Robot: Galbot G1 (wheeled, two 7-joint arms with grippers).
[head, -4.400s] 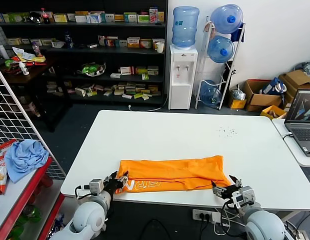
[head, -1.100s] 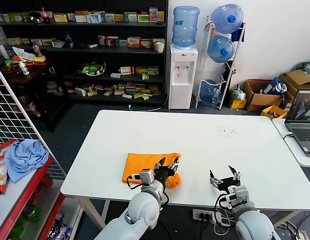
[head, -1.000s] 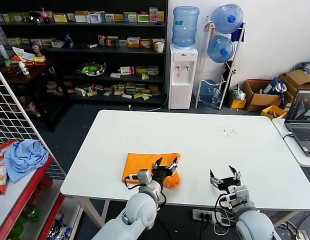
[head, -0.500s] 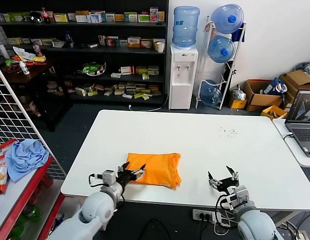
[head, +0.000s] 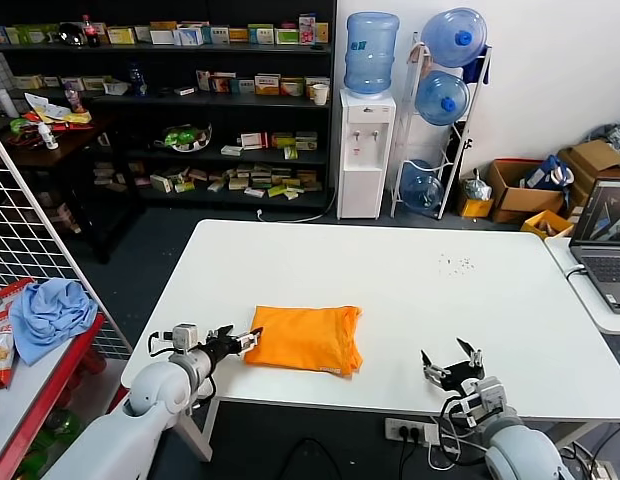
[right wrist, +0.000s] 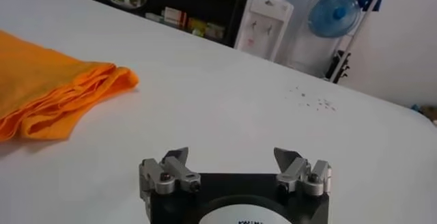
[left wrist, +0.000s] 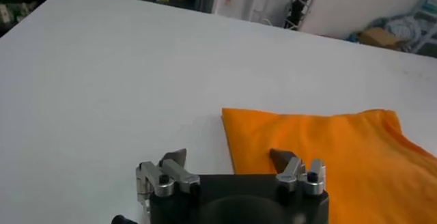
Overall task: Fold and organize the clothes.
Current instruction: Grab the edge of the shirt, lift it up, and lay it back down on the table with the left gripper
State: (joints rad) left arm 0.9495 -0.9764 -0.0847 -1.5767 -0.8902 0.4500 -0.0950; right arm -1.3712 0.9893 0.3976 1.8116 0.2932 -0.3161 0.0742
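The orange T-shirt (head: 305, 338) lies folded into a small rectangle near the front of the white table (head: 410, 280). Hardly any lettering shows. My left gripper (head: 237, 343) is open and empty, just left of the shirt's left edge. In the left wrist view the shirt (left wrist: 321, 150) lies just beyond that gripper (left wrist: 229, 158), with one fingertip over its edge. My right gripper (head: 452, 362) is open and empty over bare table, right of the shirt. The right wrist view shows the gripper (right wrist: 232, 156) and the shirt's layered edge (right wrist: 54, 89) farther off.
A laptop (head: 607, 240) sits on a second table at the right. A wire rack at the left holds a light blue cloth (head: 50, 312). Shelves, a water dispenser (head: 363, 150) and boxes stand beyond the table's far edge.
The long shirt was folded over into a small rectangle. My left gripper, which sat on the shirt a second ago, has let go and drawn back left off it. My right gripper barely moved.
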